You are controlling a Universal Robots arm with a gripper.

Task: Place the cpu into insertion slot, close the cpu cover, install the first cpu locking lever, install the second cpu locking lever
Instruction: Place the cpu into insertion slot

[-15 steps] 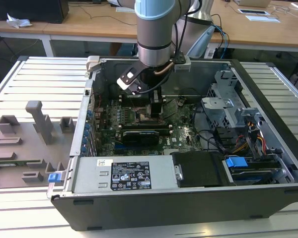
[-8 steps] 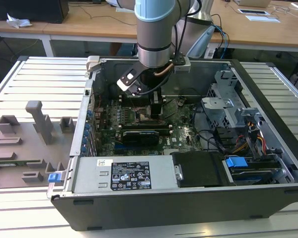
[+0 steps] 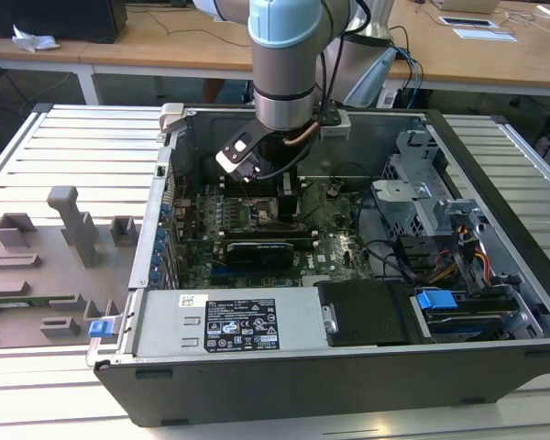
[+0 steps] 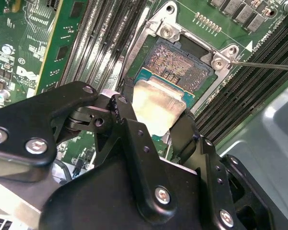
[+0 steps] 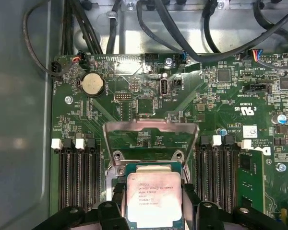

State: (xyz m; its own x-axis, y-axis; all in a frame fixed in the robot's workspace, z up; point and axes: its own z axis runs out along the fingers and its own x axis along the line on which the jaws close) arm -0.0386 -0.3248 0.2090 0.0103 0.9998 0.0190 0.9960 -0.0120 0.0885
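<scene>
Exterior view, setting: We are looking into an open computer case (image 3: 348, 390) on a slatted table (image 3: 73, 137), with the robot arm (image 3: 289, 64) reaching down inside.
Exterior view, gripper: The gripper (image 3: 282, 188) is hanging low over the green board (image 3: 344, 243), near the middle of the case.
Second wrist view, grip: The gripper (image 4: 156, 117) is pinching the chip (image 4: 153, 103) by two opposite edges, with a black finger (image 4: 181, 132) pressing on each side.
Second wrist view, socket: The socket (image 4: 182, 62) is lying bare with its contact field showing. The chip is overlapping only its nearer part and, we are judging, is not yet seated.
First wrist view, cover: The cover (image 5: 134, 125) is standing flipped open beyond the socket, clear of the chip's path.
First wrist view, chip: The chip (image 5: 155, 199) is sitting between the fingers (image 5: 116, 203), roughly square to the socket rim.
Doing it well: We are judging that the chip needs to go down flat and centred, edges parallel to the rim. It should not slide across the contacts, and the grip should hold until the chip is resting level inside.
</scene>
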